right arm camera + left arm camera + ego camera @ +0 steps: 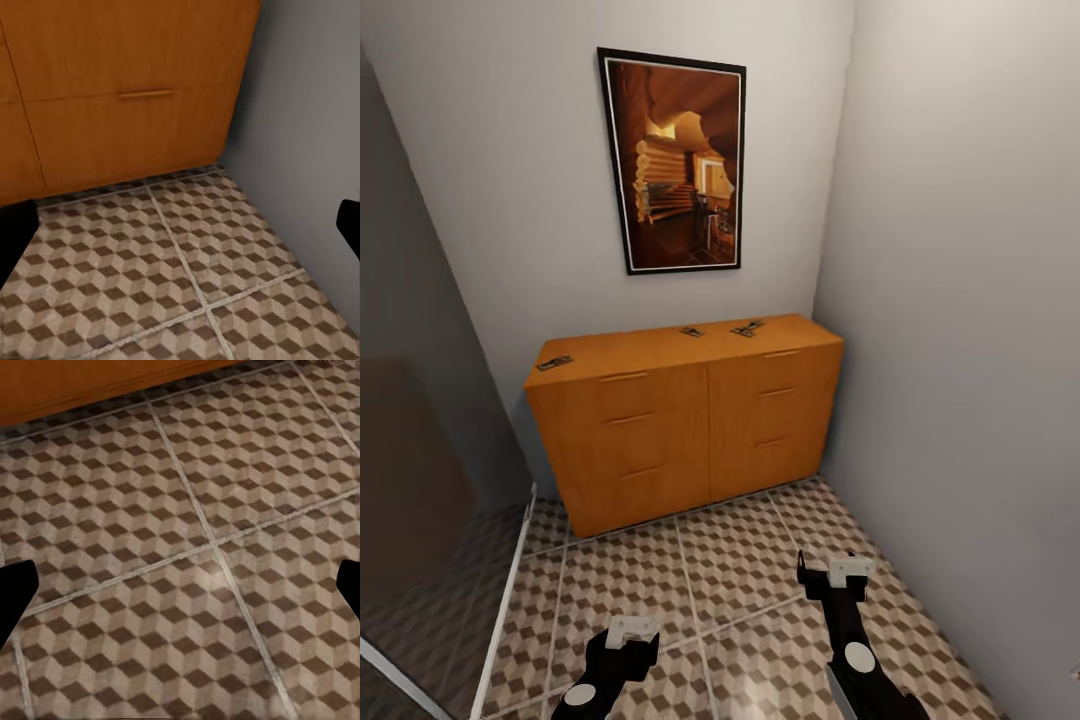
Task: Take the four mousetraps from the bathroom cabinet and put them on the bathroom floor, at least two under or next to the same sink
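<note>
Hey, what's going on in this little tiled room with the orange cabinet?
A two-armed robot faces the cabinet in a corner. Small mousetraps lie on its top: one near the left end and at least two toward the right. Nothing is being handled yet. The left gripper and right gripper hang low over the patterned floor, both open and empty, short of the cabinet.

A small room in a home, by the look of it; a wide, low orange-brown wooden chest of drawers (690, 425) stands against a plain grey wall; above it hangs a black-framed picture of a log cabin interior (675, 160); the floor of cube-patterned brown and beige tiles (730, 590) suggests a bathroom, perhaps.
</note>
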You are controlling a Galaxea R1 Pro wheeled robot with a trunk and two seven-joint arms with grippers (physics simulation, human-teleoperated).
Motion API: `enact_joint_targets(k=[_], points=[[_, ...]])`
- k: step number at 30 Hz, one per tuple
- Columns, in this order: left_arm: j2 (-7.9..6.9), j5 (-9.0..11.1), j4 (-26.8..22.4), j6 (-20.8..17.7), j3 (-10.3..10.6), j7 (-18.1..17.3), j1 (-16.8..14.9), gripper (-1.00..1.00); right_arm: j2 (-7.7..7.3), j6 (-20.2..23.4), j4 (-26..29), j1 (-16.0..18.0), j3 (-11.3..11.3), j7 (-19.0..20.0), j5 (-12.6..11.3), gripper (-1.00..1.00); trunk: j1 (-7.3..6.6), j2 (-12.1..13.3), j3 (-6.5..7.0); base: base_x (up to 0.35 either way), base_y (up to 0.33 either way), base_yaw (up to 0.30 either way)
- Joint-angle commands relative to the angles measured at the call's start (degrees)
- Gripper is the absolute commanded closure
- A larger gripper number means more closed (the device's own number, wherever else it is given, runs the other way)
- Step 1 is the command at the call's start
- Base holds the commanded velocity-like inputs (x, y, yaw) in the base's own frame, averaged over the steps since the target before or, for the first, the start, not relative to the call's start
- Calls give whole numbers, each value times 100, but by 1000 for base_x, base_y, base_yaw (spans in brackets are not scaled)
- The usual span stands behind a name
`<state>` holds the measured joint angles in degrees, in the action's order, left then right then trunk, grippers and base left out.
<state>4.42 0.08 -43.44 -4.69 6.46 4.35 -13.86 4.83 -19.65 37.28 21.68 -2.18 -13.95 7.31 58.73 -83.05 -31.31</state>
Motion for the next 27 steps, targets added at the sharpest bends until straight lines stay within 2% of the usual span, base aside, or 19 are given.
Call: enact_joint_targets(k=[1,27], points=[[-1,1,-8,-32,22,39,-3,-100,-3,5,-2,1,-11,-55,60,-100,0,-3,-6,43,-126,287],[3,1,2,-32,22,39,-3,-100,-8,5,-2,2,-11,-55,60,-100,0,-3,-6,113,-259,287]])
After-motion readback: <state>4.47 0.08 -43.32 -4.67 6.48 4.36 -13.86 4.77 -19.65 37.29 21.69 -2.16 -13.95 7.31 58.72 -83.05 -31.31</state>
